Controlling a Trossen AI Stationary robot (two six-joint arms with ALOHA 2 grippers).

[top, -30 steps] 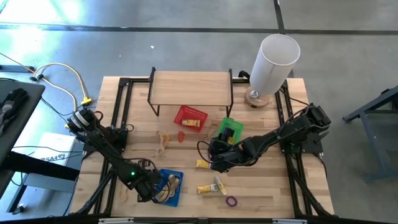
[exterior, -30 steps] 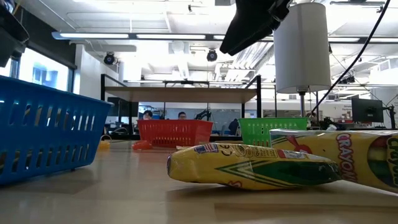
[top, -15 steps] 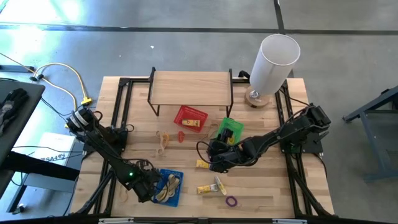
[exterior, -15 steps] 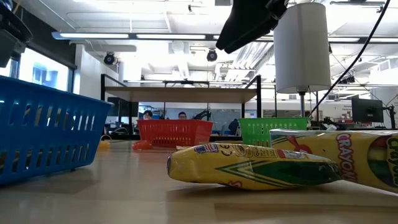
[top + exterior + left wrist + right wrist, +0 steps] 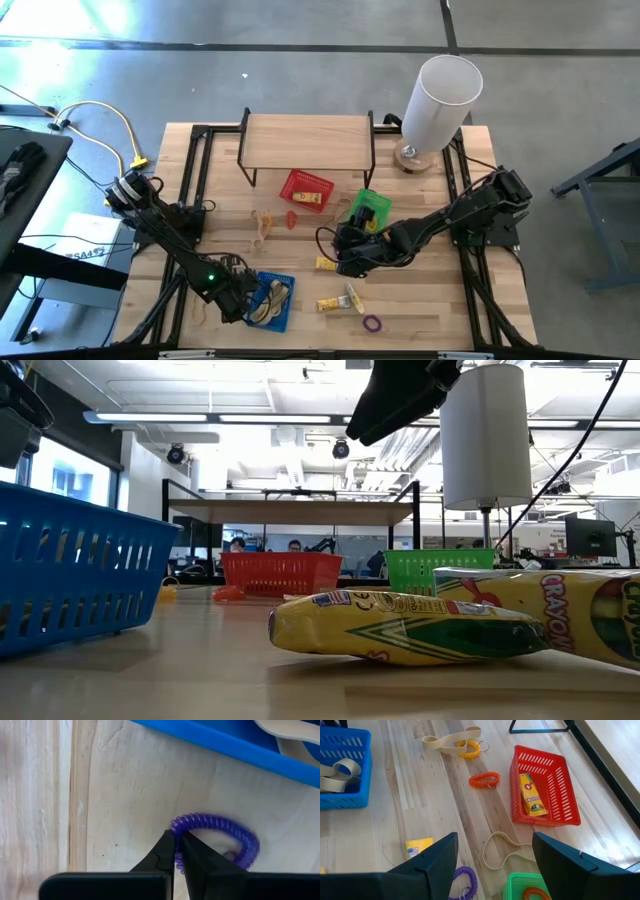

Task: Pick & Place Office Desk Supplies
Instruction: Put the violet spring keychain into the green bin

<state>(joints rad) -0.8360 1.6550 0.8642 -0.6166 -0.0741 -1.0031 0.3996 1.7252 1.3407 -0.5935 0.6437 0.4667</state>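
Observation:
My left gripper (image 5: 235, 300) is low by the left wall of the blue basket (image 5: 262, 277) and is shut on a purple coil loop (image 5: 220, 827). My right gripper (image 5: 340, 252) hovers open over the table's middle, touching nothing. Below it in the right wrist view lie another purple coil (image 5: 465, 882), a yellow block (image 5: 420, 847) and a pale tan band (image 5: 497, 851). Farther off lie an orange coil (image 5: 485, 779) and a tan band beside a yellow loop (image 5: 452, 742). Tan bands (image 5: 335, 775) lie in the blue basket. My left gripper (image 5: 178, 851) pinches the purple coil between its two fingers at one side of the loop (image 5: 175, 826), and a strip of purple shows in the narrow gap. The rest of the loop curves away beyond the fingertips, close to the blue basket's rim (image 5: 225, 750). Whether the coil is clear of the table I cannot tell.
A red basket (image 5: 305, 188) holds a yellow crayon box, and a green basket (image 5: 368, 208) stands beside it. Yellow crayon packs (image 5: 400, 625) and a purple loop (image 5: 372, 323) lie near the table's near edge. A wooden shelf (image 5: 305, 140) and a tall white cylinder (image 5: 440, 100) stand at the far side.
My left gripper has edged a little toward the table's left edge beside the blue basket and has closed.

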